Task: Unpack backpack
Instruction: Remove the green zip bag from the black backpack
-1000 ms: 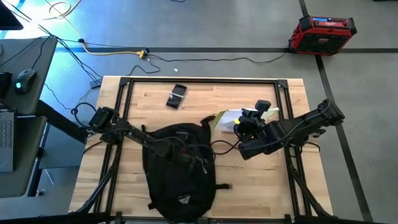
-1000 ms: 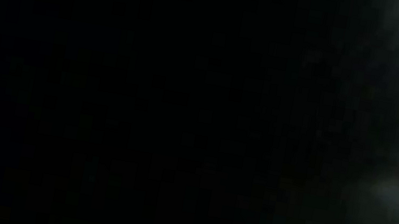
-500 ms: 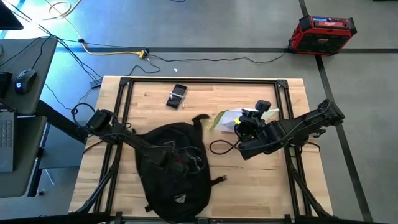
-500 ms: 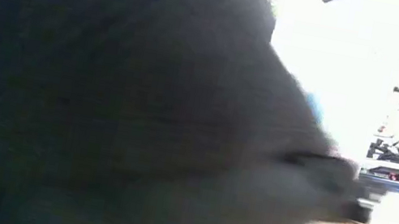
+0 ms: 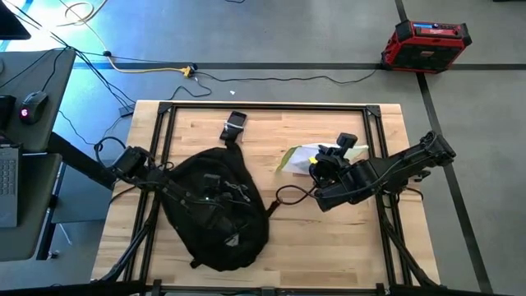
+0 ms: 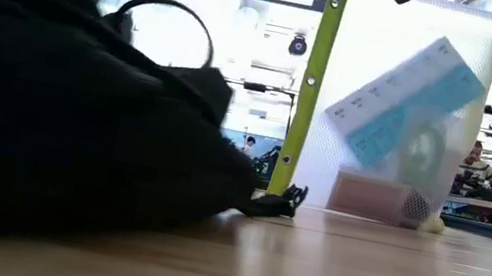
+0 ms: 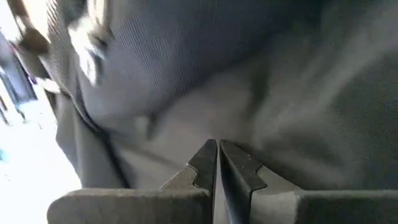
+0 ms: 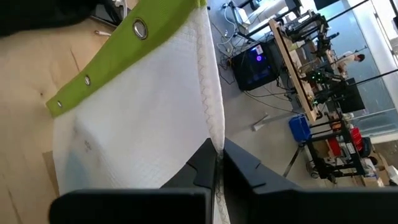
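Observation:
The black backpack point(image 5: 215, 215) lies on the table's left half, and in the low view its bulk point(image 6: 54, 135) fills the left. A strap loop point(image 5: 285, 197) trails from it toward the right. My left gripper point(image 7: 217, 159) is shut, with its tips in the backpack's upper fabric point(image 5: 215, 196). My right gripper point(image 8: 219, 158), at the right of the table point(image 5: 322, 171), is shut on a translucent pouch with neon-yellow trim point(image 5: 302, 154). The pouch point(image 6: 398, 94) stands upright. My left gripper comes slanting down from the table's left, and its shut fingertips point(image 7: 206, 155) are against the backpack's black fabric point(image 7: 217, 134). What lies between the tips is hidden by the fingers. The backpack rests on the table. My right gripper pinches the pouch's white mesh edge point(image 8: 215, 138) between its two fingers. The pouch hangs upright below them with the yellow-trimmed side point(image 6: 308, 88) vertical. I cannot tell whether its lower end point(image 6: 372, 199) touches the table.
A phone point(image 5: 234, 127) lies by the table's far edge, just beyond the backpack's top. Black frame rails point(image 5: 164, 123) run along the table's sides. Bare wood point(image 5: 329, 247) lies at the near right. A red case point(image 5: 426, 45) stands on the floor beyond the table.
My left gripper has gone toward the table's left edge and a little down, tipping downward. The backpack has slid left along the table with it and turned, its top swinging toward the phone. It has cleared the low camera, so the pouch now shows there.

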Action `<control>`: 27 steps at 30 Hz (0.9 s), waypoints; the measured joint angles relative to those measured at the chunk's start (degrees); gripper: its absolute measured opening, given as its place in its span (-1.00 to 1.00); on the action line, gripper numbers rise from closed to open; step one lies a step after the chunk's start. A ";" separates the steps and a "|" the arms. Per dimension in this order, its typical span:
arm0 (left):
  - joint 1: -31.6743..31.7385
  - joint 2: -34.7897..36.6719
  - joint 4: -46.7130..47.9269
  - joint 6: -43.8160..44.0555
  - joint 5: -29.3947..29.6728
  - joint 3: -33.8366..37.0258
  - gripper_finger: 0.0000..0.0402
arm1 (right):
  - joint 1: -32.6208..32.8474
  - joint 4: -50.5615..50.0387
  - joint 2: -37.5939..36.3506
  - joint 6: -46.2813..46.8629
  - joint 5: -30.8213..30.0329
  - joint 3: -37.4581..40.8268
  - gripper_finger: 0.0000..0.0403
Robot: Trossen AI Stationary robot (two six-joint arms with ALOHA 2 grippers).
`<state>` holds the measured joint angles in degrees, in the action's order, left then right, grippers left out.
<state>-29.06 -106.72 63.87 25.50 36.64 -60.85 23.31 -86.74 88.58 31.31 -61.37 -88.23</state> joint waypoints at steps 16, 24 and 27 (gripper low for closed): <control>-6.94 0.17 9.17 36.17 -18.50 -7.41 -1.00 | 0.00 0.54 0.00 -0.19 0.36 0.00 -1.00; 0.73 0.66 1.90 30.24 -17.30 5.41 -1.00 | -0.15 1.15 0.00 -0.74 0.36 0.00 -1.00; 3.68 0.51 -0.57 23.20 -12.77 3.90 -1.00 | -0.17 1.29 0.00 -0.71 0.34 0.00 -1.00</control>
<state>-25.38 -106.21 63.30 48.70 23.86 -56.95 23.14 -85.44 88.58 30.59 -61.04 -88.23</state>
